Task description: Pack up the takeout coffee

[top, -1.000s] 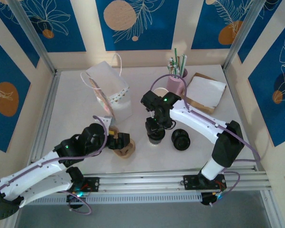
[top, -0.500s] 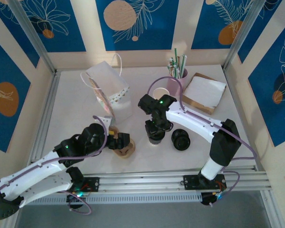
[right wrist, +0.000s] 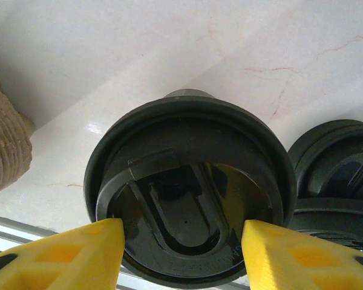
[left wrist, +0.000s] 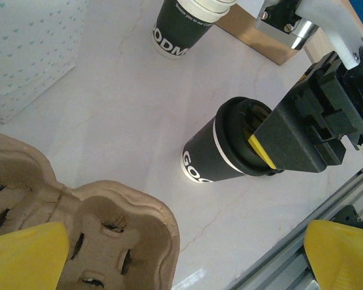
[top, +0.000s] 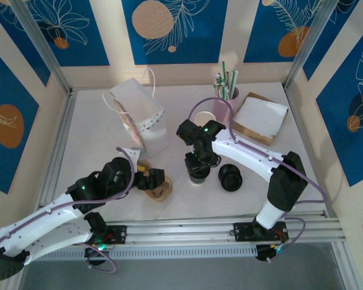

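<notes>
The takeout coffee (top: 198,176) is a dark paper cup with white lettering and a round black lid, standing at the table's middle. My right gripper (top: 198,162) comes down on it from above. In the right wrist view its yellow fingers (right wrist: 78,254) are part shut at the top of the lid (right wrist: 187,175), so the right gripper (right wrist: 181,237) is not gripping the cup. The left wrist view shows the cup (left wrist: 213,156) with a yellow pad (left wrist: 261,151) against its lid. My left gripper (top: 154,179) stands open over a brown pulp cup carrier (top: 161,191), holding nothing (left wrist: 181,257).
A white paper bag (top: 139,118) stands at the back left. A stack of loose black lids (top: 230,177) lies right of the cup. A stack of nested cups (left wrist: 181,30), a pink holder with straws (top: 225,103) and a box of napkins (top: 261,118) stand behind.
My right gripper and the cup under it have barely moved. The left arm has barely moved.
</notes>
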Controlling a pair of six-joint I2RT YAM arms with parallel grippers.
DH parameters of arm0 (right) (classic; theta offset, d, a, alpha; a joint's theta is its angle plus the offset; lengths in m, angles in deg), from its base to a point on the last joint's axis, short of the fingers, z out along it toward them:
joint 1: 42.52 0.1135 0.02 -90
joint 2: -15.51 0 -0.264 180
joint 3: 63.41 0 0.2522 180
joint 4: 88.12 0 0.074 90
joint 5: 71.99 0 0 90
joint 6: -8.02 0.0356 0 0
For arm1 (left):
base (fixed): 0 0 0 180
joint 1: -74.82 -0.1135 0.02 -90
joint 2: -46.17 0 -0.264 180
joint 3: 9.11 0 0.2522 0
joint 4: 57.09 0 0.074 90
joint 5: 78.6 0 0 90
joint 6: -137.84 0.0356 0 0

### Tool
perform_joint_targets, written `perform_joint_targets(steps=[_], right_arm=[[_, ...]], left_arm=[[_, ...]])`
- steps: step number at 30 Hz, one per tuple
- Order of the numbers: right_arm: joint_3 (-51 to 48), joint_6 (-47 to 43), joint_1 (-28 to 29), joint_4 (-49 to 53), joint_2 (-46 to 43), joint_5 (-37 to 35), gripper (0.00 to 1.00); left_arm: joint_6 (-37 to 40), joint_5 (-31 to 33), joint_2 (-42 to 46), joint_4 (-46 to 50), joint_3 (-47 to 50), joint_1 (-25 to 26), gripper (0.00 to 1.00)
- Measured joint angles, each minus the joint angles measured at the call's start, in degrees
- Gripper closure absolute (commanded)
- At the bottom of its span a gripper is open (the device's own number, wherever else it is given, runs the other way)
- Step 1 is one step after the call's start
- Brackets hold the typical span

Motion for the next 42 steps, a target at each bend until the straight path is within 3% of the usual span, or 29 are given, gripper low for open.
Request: perform_joint_targets(steps=[6,11,18,24,28,32,39,42], right_arm=[[2.16,0.42,0.07,2.10,-0.44,-0.13,0.38],[5.20,0.31,0.83,1.99,-5.84,-0.11,0.37],[6.56,-2.16,6.75,-0.35,-11.72,0.07,0.32],[6.82,-3.72,12.55,-3.26,-10.29,1.11,0.32],[7.82,-4.15,13.92,-4.79,-6.58,1.86,0.31],[8.90,-4.66,14.62,-5.44,-2.54,2.75,0.28],[16.87,-5.46,17.18,-4.22,5.64,4.20,0.29],[20.20,-5.66,18.08,-3.17,9.11,4.83,0.33]], left_arm=[[0.07,2.56,2.08,2.78,-0.37,-0.04,0.00],[0.11,7.23,7.96,6.47,-2.78,-0.04,0.00],[0.04,14.32,15.30,12.26,-5.79,-0.09,0.00],[-0.57,18.27,14.53,21.03,-8.02,-0.13,0.00],[-0.46,19.10,8.79,25.55,-10.93,-2.10,0.00],[1.25,15.06,4.37,26.18,-11.02,-10.27,0.00],[4.00,-5.11,4.70,22.56,-7.54,-39.04,0.00],[3.96,-14.23,5.46,20.39,-5.11,-48.00,0.00]])
